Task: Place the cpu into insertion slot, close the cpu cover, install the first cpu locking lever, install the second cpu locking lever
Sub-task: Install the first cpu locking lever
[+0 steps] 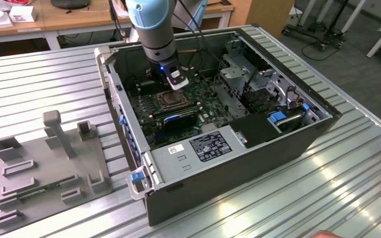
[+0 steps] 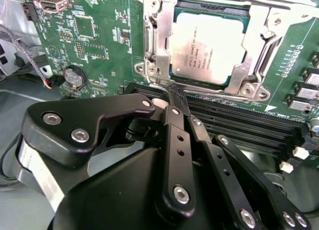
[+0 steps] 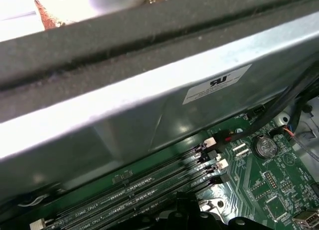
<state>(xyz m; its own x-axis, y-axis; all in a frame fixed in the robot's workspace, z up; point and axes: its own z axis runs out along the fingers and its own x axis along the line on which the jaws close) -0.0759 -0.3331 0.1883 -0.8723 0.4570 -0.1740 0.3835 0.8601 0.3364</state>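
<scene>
One arm is what I am driving here, and it is reaching down into the open computer case (image 1: 289, 144) that is lying on the ribbed metal table (image 1: 349, 188). In the exterior view the gripper (image 1: 177, 83) is hanging just above the insertion slot (image 1: 165, 101) on the green motherboard (image 1: 207, 116). A grey fixture board (image 1: 45, 168) is sitting well apart on the table, toward the exterior view's left. In the second wrist view I am seeing the cpu (image 2: 207, 48) lying flat inside the slot, with the cpu cover (image 2: 154, 40) lying down around it so that the pale chip is showing through the cut-out middle. The gripper (image 2: 172, 95) is clenched, its black fingers (image 2: 175, 140) coming together to a point right at the edge of the cover that is facing the long black memory slots (image 2: 239, 120). I cannot tell whether anything thin is being pinched between the tips. A thin silvery rod (image 2: 219, 95) is running along that same edge, between the cover and the memory slots, just beside the fingertips. A round coin battery (image 2: 74, 78) is sitting on the board well apart from the slot. In the first wrist view the case's metal side wall (image 3: 149, 105) is rising beside the memory slots.
</scene>
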